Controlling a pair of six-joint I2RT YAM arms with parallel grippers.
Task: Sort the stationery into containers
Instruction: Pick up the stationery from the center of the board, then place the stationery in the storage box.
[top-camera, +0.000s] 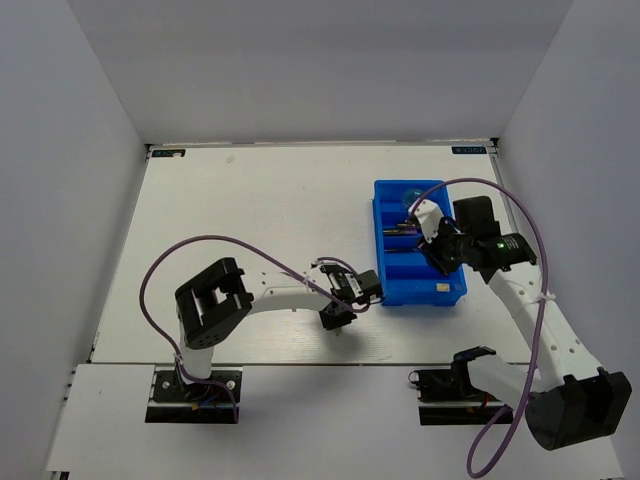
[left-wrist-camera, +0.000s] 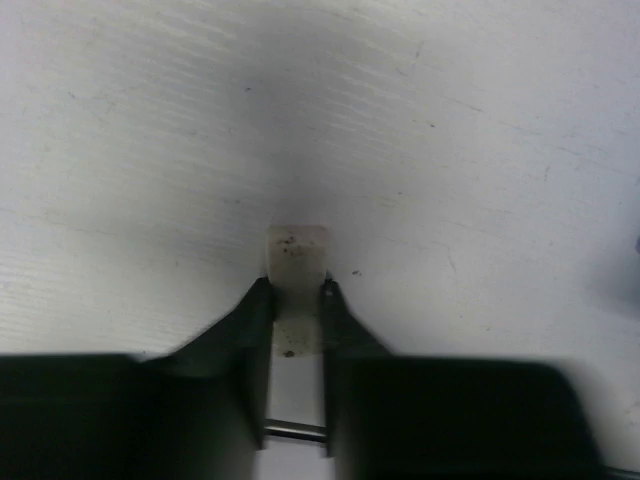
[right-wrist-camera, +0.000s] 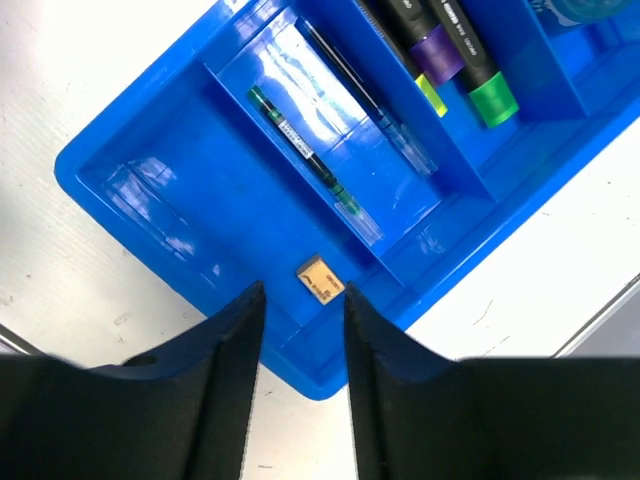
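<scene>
Left gripper (left-wrist-camera: 297, 290) fingers are seen closest to the lens, pressed against the two long sides of a pale eraser (left-wrist-camera: 297, 250).
- Eraser is laid flat on the white table (left-wrist-camera: 450, 150). Its long axis is aligned with the fingers and points straight ahead of the gripper.
- Far end is seen projecting past the fingertips; near end is seen back between the jaws.
- Dark specks are noted on its top face.

Right gripper (right-wrist-camera: 302, 292) is held above the blue tray (right-wrist-camera: 150, 200), jaws spread, nothing pinched.
- A small beige eraser (right-wrist-camera: 320, 278) is seen on the floor of the end compartment, just ahead of the fingertips and slightly toward the right finger. It is turned diagonally to the fingers.
- Next compartment ahead: two thin pens (right-wrist-camera: 305, 150) are laid side by side along the dividers, long axes running from ahead-left to nearer-right of the gripper.
- Compartment beyond that: black markers (right-wrist-camera: 470, 60) are laid on the same slant, with yellow, purple and green ends pointed toward the gripper's right.
- Farthest, ahead-right: a blue round piece (right-wrist-camera: 590, 8) is partly cut off by the frame edge.

From the top view, the tray is found ahead and to the right of the left gripper.
</scene>
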